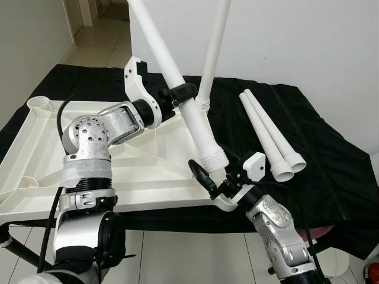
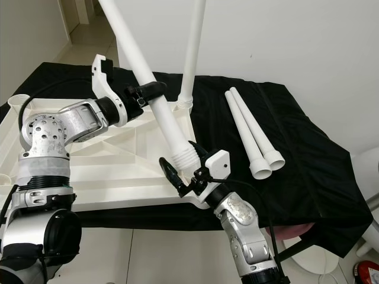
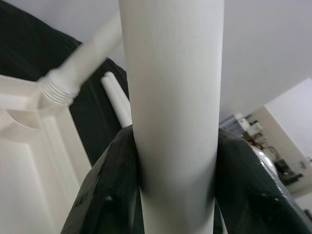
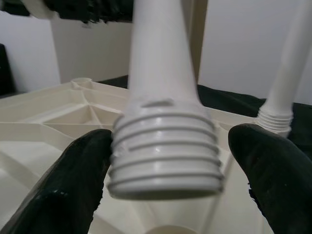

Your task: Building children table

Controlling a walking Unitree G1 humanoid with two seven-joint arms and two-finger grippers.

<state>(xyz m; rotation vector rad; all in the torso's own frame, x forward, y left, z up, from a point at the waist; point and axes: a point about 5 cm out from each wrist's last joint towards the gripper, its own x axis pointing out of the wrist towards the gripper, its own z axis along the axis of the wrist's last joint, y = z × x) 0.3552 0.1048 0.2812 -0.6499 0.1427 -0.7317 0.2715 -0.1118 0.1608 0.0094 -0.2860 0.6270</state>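
A white plastic tabletop (image 1: 41, 160) lies upside down on a black cloth. One white leg (image 1: 214, 41) stands screwed into its far right corner. My left gripper (image 1: 180, 93) is shut on a second white leg (image 1: 169, 62) at mid-length and holds it tilted. In the left wrist view both fingers (image 3: 105, 195) press that leg (image 3: 170, 97). The leg's threaded end (image 4: 163, 156) hangs just above the near right corner socket (image 4: 168, 229). My right gripper (image 4: 165, 168) is open around the threaded end: one fingertip touches it, the other stands apart.
Two loose white legs (image 1: 267, 133) lie side by side on the black cloth (image 1: 337, 171) to the right. A white wall rises close behind. Tiled floor (image 1: 177, 254) runs in front, and a doorway opens at the far left.
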